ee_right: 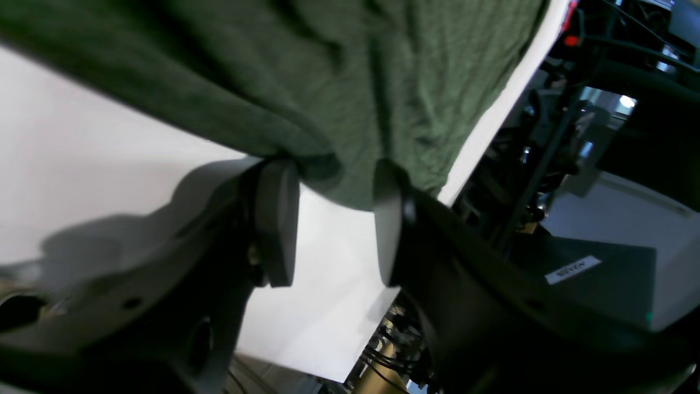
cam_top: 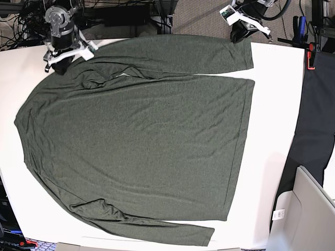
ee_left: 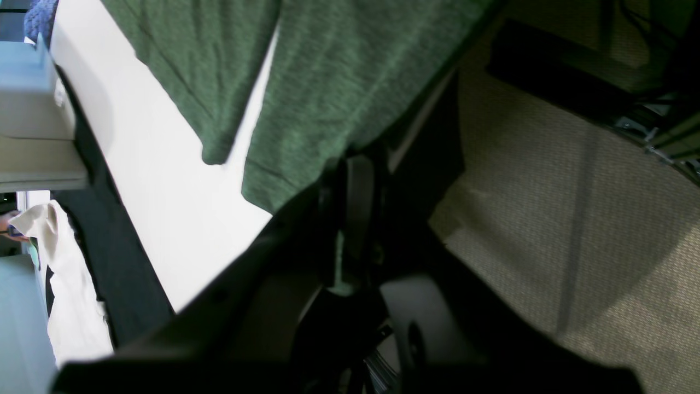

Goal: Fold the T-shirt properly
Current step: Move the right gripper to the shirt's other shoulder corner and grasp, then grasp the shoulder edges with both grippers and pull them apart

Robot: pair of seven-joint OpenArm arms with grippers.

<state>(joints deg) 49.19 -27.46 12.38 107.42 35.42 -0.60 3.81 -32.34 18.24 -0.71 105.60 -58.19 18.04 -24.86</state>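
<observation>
The right end effector (ee_right: 328, 224) has its two pads (ee_right: 276, 221) standing apart, with a clear gap between them. The left end effector (ee_left: 350, 219) has its jaws pressed together. Both arms stand at the far side, well apart.

Table (cam_top: 277, 151): white, flat top.
Dark cloth (cam_top: 314, 120): hangs beside the table's edge, base view right.
Grey bin (cam_top: 303, 219): near that view's lower right corner, small white label on its side.
Floor (ee_left: 574, 219): beige woven carpet.
Cables (cam_top: 21, 21): tangled, behind the table.
</observation>
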